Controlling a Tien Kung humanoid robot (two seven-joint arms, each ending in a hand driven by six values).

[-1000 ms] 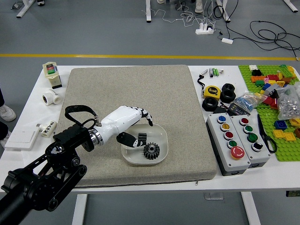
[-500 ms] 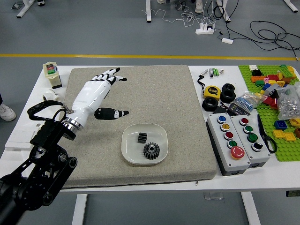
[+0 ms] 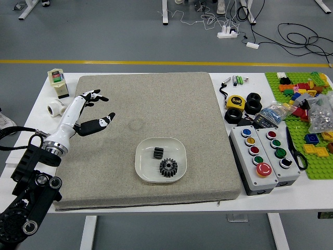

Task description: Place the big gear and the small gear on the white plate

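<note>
My left hand [image 3: 102,110] hovers over the left side of the grey mat, its fingers relaxed and thumb apart, holding nothing. To its right, at a distance, the white plate [image 3: 146,170] rests on the mat. Both gears lie inside the plate: the big gear [image 3: 168,167] flat near the lower right, teeth visible all around, and the small gear [image 3: 158,153] above and left of it, seen from its toothed side. The right hand is out of view.
The grey mat [image 3: 203,120] covers the table's middle. To its right stand button boxes [image 3: 252,160], a yellow tape measure [image 3: 235,102] and a green board [image 3: 318,169] with bricks. White pipe fittings [image 3: 56,108] lie at the left edge.
The left hand has moved from over the plate to the left and away, its fingers holding nothing. Both gears and the plate have stayed where they were.
</note>
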